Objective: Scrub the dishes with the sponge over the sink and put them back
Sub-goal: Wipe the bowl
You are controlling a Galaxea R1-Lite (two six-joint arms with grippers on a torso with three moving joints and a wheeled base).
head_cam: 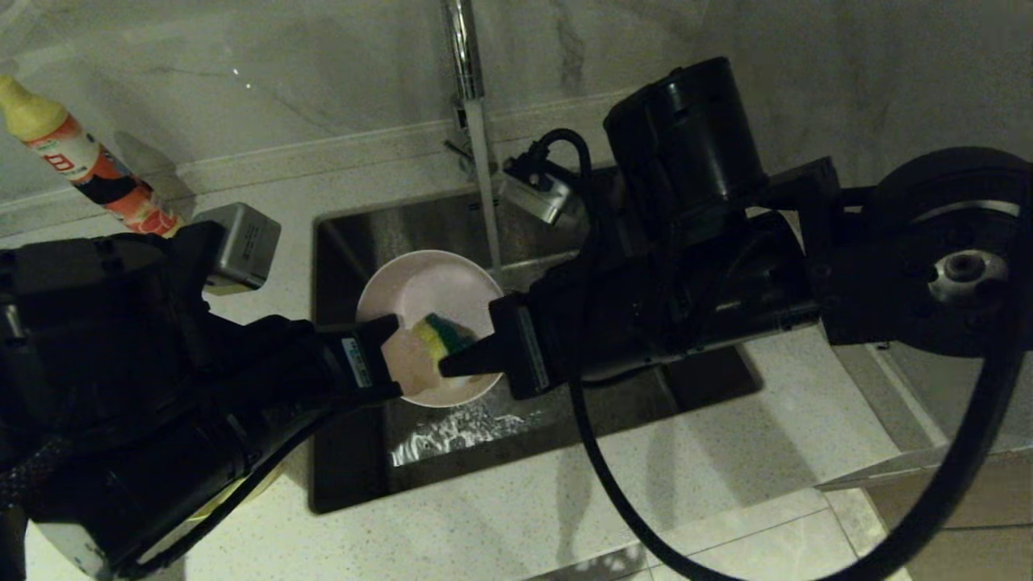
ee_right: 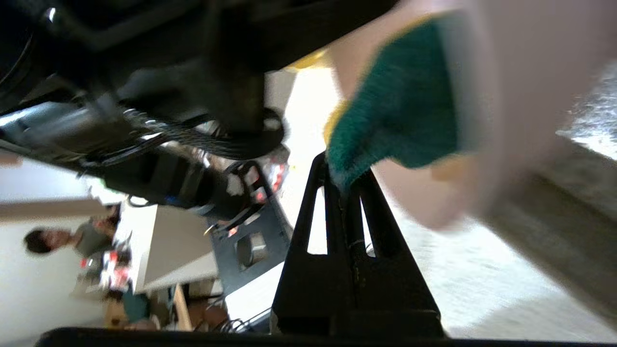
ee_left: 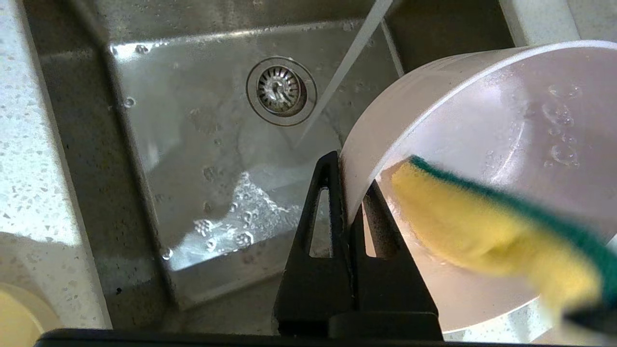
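Note:
The pale pink bowl [head_cam: 428,286] hangs tilted over the sink [head_cam: 565,420], its inside facing up. My left gripper [head_cam: 387,337] is shut on the bowl's rim; in the left wrist view the rim [ee_left: 482,96] sits pinched between the fingers of the left gripper [ee_left: 349,173]. My right gripper [head_cam: 444,369] comes in from the right, shut on the sponge [head_cam: 440,335]. The sponge [ee_left: 482,226] lies inside the bowl, yellow foam against the wall and green face outward. In the right wrist view the right gripper [ee_right: 343,176] clamps a corner of the green sponge [ee_right: 405,111].
Water runs from the chrome tap [head_cam: 464,48] in a thin stream [ee_left: 352,53] past the bowl's rim to the wet sink floor near the drain strainer [ee_left: 281,90]. A detergent bottle [head_cam: 89,165] leans at the back left. A yellow bowl [ee_left: 14,313] sits on the counter beside the sink.

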